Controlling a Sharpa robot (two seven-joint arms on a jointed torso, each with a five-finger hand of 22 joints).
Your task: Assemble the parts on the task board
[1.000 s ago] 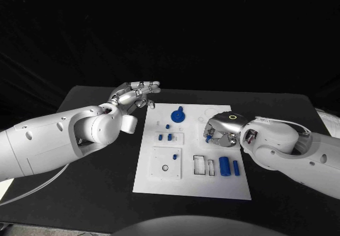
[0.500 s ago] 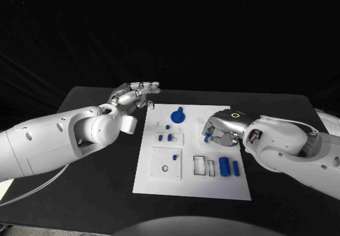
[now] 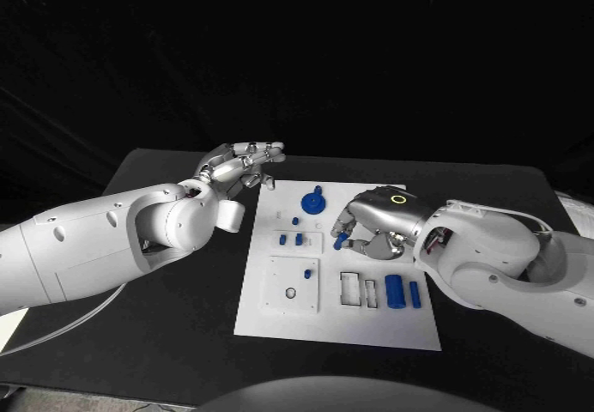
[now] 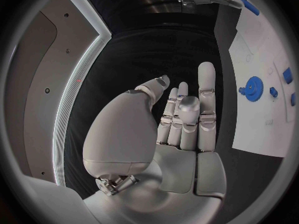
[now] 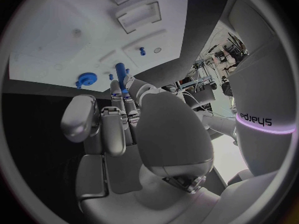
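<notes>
Part of the white task board [image 3: 279, 318] near its middle is covered by the right robot hand [image 3: 372, 225]. The blue peg [image 3: 338, 241] pinched there is mostly hidden by fingers. The small blue parts [image 3: 294, 239] beside it cannot be told apart by shape.

Bright overhead light on the task board [image 3: 336, 266], dark surroundings; wrist views bend straight edges strongly.

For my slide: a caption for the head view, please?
Right robot hand holding a small blue peg over the white task board.

A black table [image 3: 161, 343] stands before a dark backdrop [image 3: 297, 69] of black cloth
</notes>
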